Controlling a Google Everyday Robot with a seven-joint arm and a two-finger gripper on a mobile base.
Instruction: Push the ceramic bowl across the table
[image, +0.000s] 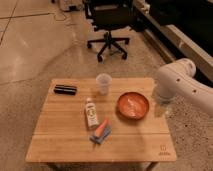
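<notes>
1. Jaw state: cannot be told. The gripper (163, 104) hangs pointing down at the right edge of the table (60, 142), just right of the ceramic bowl (133, 105). It does not touch the bowl.
2. Arm (184, 82): white, rounded segments. It enters from the right side of the scene and bends down to the gripper.
3. Ceramic bowl: wide, shallow, glossy orange-red with a paler centre. It sits upright on the right half of the table, about midway between the far and near edges.
4. Table: light wooden top of long planks, with a small dark logo (162, 148) near the near-right corner.
5. Plastic cup (103, 83): translucent whitish, upright, near the far edge, to the far left of the bowl and apart from it.
6. Dark oblong object (65, 89): lying flat near the far-left corner.
7. Small bottle (91, 114): pale, lying on its side near the table's middle, left of the bowl.
8. Orange and blue item (101, 132): lying just near of the bottle, its kind not clear.
9. Office chair (107, 22): black, on a star base with casters, standing on the shiny floor beyond the table's far edge.
</notes>
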